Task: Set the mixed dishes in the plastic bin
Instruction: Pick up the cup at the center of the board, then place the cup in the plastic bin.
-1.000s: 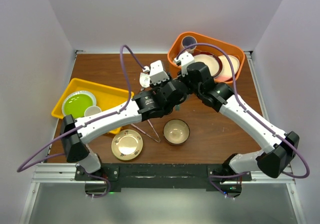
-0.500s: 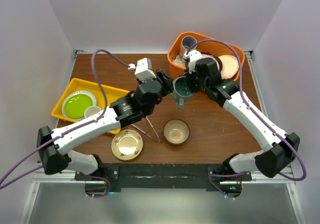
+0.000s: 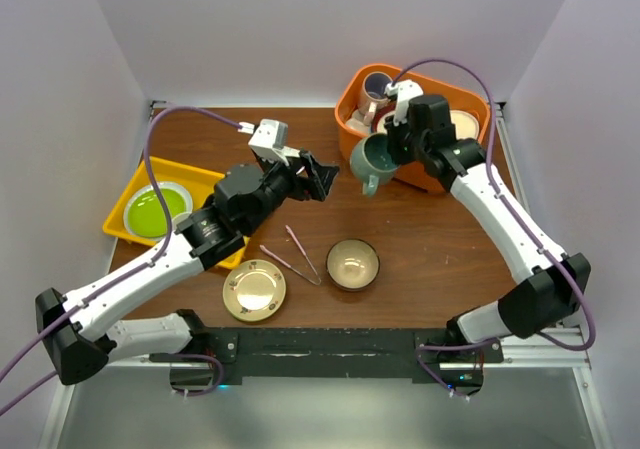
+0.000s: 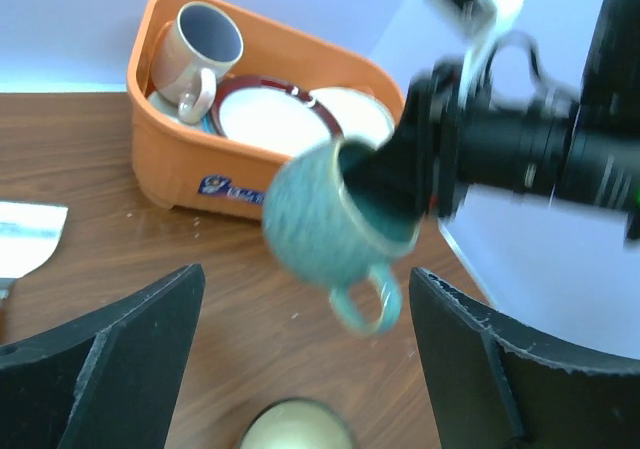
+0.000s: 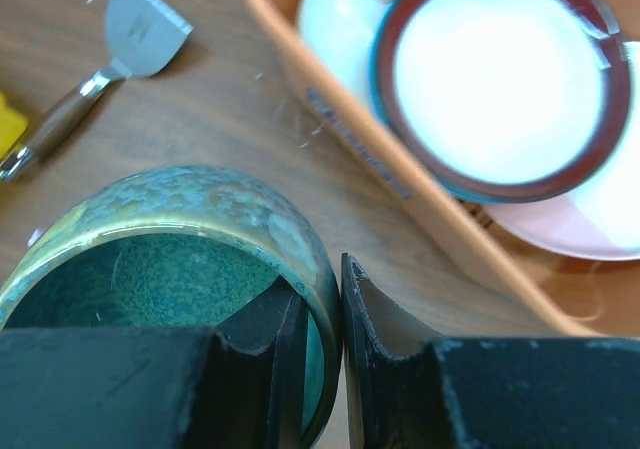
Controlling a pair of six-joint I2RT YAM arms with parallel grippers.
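"Two dishes lie closest to our bases, right?"

"Yes. The gold plate [image 3: 254, 290] and the bronze bowl [image 3: 353, 264] sit on the table [image 3: 440, 249], well apart from either gripper, with the pink tongs [image 3: 296, 254] between them."

"And a little further out?"

"Our left gripper [image 3: 325, 184] hangs over the middle of the table, its fingers [image 4: 120, 359] spread wide with nothing between them. Off to its left, the lime-green plate [image 3: 157, 209] rests in the yellow tray [image 3: 215, 184]."

"So where is the dish we are moving?"

"The teal mug [image 3: 368, 167] is in the air, pinched by our right gripper [image 5: 322, 284]. One finger is inside the mouth and one outside, closed on the rim wall. The mug is tipped, mouth toward the wrist, handle hanging toward the table."

"Is it over the plastic bin [image 4: 170, 159]?"

"Not yet, we judge. From above it hangs over bare wood just beside the bin's near-left corner, outside the wall. The bin lies beyond the jaws, far and to our right, its long side running roughly left to right."

"Which arm should finish?"

"The right one, since it holds the mug and is nearer the bin. We think the move is a short carry over the wall, then a lowering."

"Is there room inside?"

"The lavender mug [image 4: 200, 49] leans in the far-left corner, and the brown-rimmed plate [image 5: 500, 79] tops a stack in the middle. We would aim for the near-left corner, though we cannot tell how much floor is free there."
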